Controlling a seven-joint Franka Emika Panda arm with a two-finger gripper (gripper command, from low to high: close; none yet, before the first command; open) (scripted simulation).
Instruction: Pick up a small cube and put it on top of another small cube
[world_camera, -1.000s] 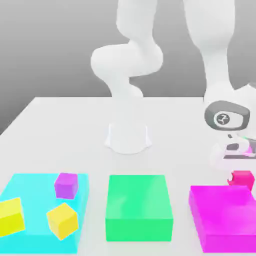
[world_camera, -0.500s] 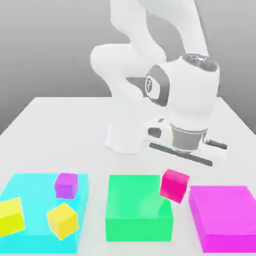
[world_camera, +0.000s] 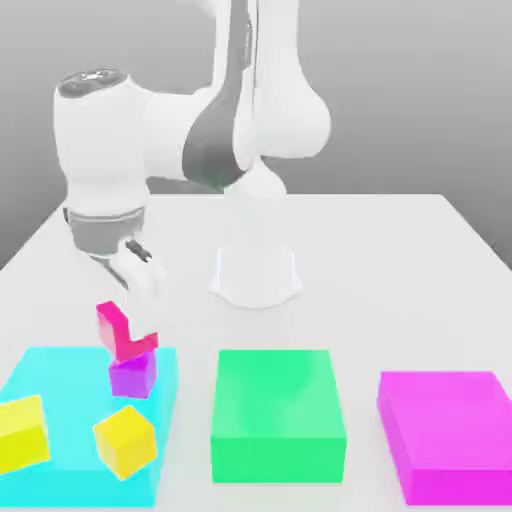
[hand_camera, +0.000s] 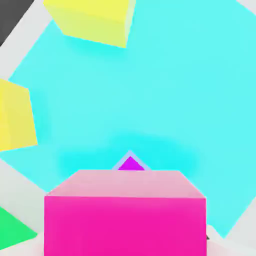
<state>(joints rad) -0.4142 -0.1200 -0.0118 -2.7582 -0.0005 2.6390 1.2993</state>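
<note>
The small hot-pink cube (world_camera: 124, 334) hangs tilted right over the small purple cube (world_camera: 132, 377), which sits on the cyan block (world_camera: 60, 375) at the exterior view's left. My gripper (world_camera: 130, 318) is shut on the pink cube, with a white finger (world_camera: 140, 276) reaching down to it. Whether the pink cube's lower corner touches the purple top I cannot tell. In the hand view the pink cube (hand_camera: 125, 215) is close up, and only a tip of the purple cube (hand_camera: 130, 164) peeks from behind it.
Two yellow cubes (world_camera: 22, 432) (world_camera: 126, 441) lie on the cyan block's near part. A green block (world_camera: 277, 412) sits in the middle and a large flat magenta block (world_camera: 448, 432) at the exterior view's right. The arm's white base (world_camera: 256, 275) stands behind.
The arm swung from the exterior view's right, past the green block, to the left, carrying the pink cube from beside the magenta block to just above the purple cube.
</note>
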